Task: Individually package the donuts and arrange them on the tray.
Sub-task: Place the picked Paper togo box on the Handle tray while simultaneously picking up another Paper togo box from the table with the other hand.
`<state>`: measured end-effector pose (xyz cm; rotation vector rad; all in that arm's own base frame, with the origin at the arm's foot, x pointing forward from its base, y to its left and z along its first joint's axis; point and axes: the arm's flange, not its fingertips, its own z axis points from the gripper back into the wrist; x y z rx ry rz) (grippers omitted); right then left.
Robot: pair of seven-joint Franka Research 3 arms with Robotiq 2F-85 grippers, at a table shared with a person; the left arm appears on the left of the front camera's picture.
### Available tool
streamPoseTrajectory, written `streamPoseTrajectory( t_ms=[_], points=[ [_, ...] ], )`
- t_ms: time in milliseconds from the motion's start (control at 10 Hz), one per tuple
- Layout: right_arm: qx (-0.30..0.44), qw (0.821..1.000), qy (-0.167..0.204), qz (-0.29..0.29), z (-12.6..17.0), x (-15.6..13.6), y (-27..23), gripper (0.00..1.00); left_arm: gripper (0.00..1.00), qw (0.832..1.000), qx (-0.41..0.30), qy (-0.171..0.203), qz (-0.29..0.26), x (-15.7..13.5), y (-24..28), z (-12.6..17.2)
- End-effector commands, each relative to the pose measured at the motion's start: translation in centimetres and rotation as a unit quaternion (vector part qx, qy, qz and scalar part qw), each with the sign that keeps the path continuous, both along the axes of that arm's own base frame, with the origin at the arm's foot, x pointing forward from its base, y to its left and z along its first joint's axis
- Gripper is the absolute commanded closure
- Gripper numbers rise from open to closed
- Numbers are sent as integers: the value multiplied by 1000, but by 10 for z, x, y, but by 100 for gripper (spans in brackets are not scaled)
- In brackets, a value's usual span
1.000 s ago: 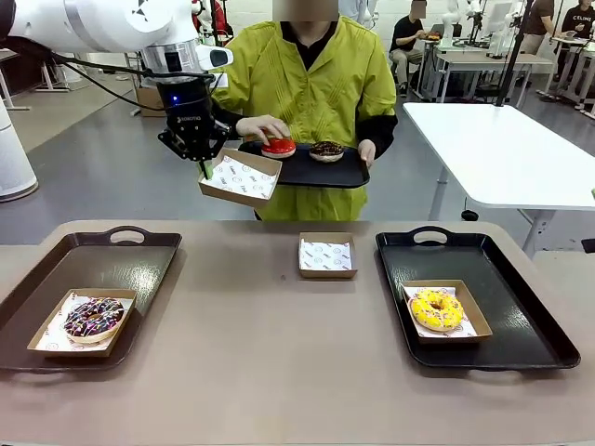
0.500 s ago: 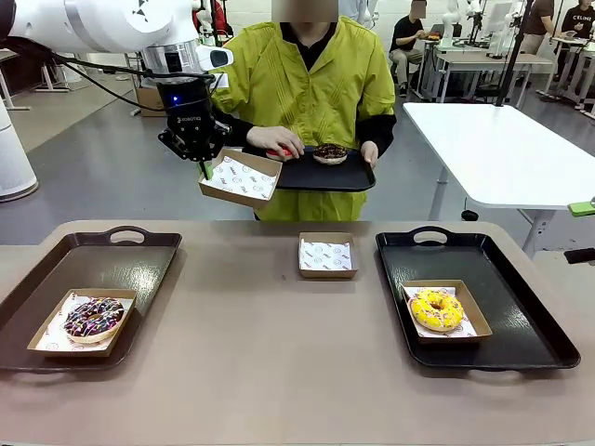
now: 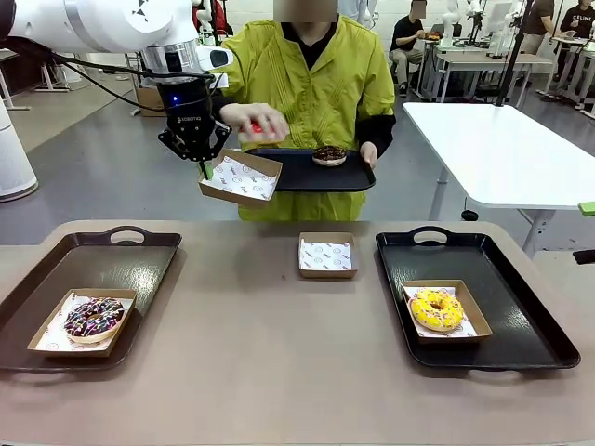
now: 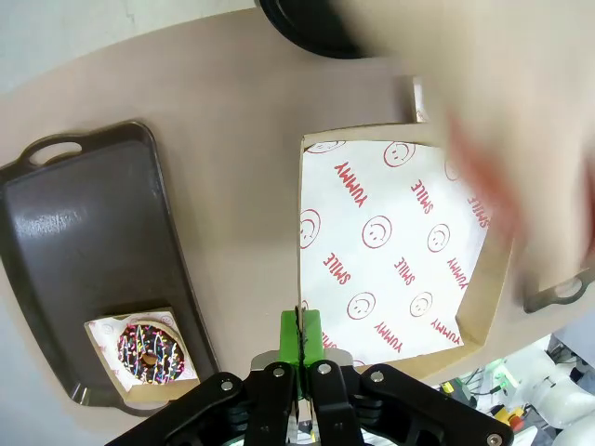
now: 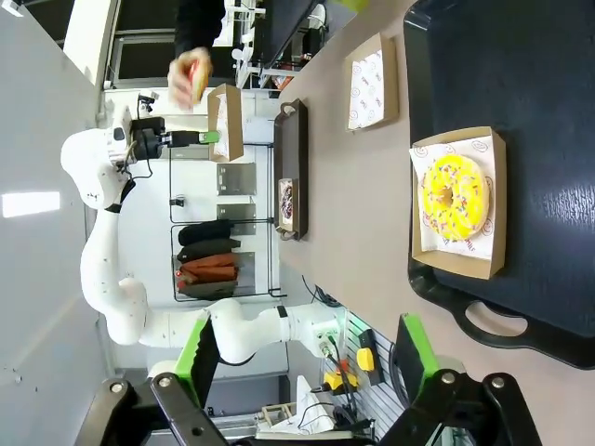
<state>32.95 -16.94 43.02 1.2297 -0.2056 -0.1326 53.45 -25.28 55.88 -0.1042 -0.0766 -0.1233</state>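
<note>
The red donut [image 3: 253, 127] is being held up in the person's hand [image 3: 258, 117], above the near left corner of the small black tray [image 3: 316, 175] that the person is carrying at the far side of the table [image 3: 279, 372]. The dark chocolate donut [image 3: 329, 154] is sitting on that small tray, to the right of the raised hand.

Just beside and below the hand, the left gripper [image 3: 204, 167] is holding a cardboard box [image 3: 240, 177] in the air, tilted, its paper liner facing up. In the left wrist view the green pads [image 4: 290, 334] are pressing together on the box's near rim, the jaws fully closed on it.

On the table, the sprinkled chocolate donut [image 3: 93, 317] is lying in its own box on the left tray [image 3: 139, 265]. The yellow donut [image 3: 436, 309] is lying in a box on the right tray [image 3: 521, 307]. Between the two trays a lined box [image 3: 327, 255] is resting on the tabletop.

The right gripper [image 5: 307, 362] is hanging beyond the right tray's handle end with its jaws spread wide, gripping nothing.
</note>
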Motion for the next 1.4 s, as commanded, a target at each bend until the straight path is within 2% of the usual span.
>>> streamPoseTrajectory(
  t_ms=[0, 1300],
  points=[
    [9, 1000, -7, -3, 0, -2, 5, 0, 100, 1000, -1, -3, 1, -2, 2, 0],
    [9, 1000, -7, -3, 0, -2, 5, 0, 100, 1000, -1, -3, 1, -2, 2, 0]
  ],
)
